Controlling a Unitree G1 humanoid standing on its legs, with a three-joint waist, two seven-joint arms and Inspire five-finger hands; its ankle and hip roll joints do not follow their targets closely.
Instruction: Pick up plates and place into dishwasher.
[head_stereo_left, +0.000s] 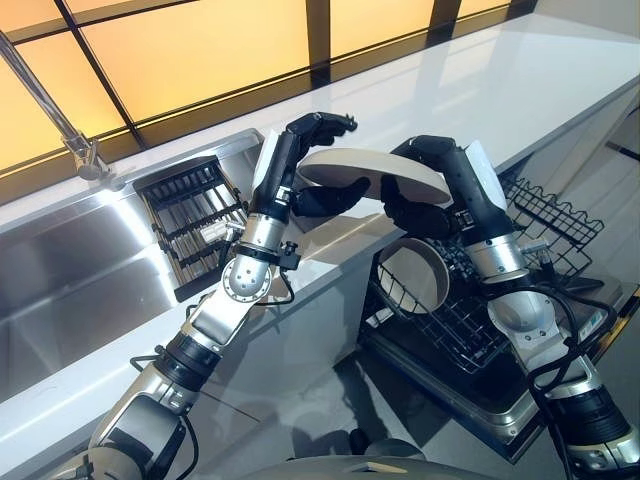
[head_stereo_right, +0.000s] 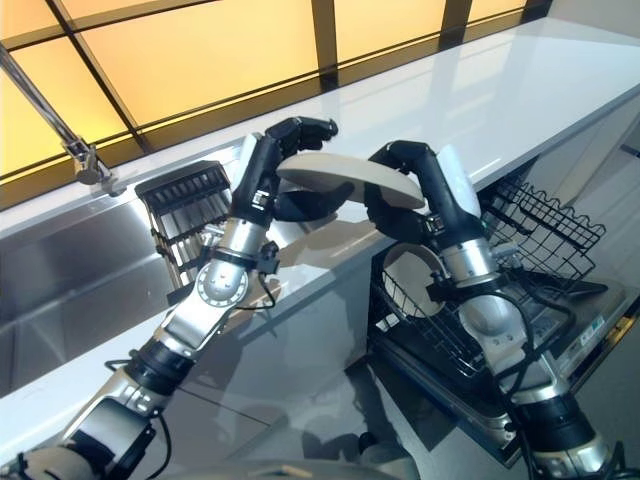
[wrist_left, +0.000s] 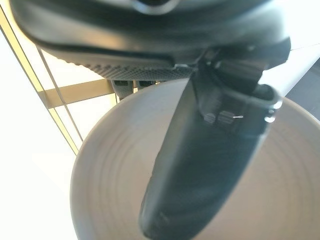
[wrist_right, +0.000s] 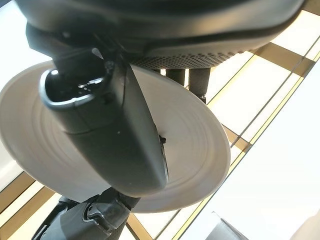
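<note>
matt ceramic plate (head_stereo_left: 372, 176), glossy white counter (head_stereo_left: 520, 80), steel sink (head_stereo_left: 60, 270)

Nothing is reading as text, label, number or sign anywhere here; no surface in any of the four views is showing legible print.

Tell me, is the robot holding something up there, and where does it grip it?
Yes: a pale plate, held above the counter edge by the right hand. The left hand is letting go of its left rim, the right hand pinches its right rim.
</note>
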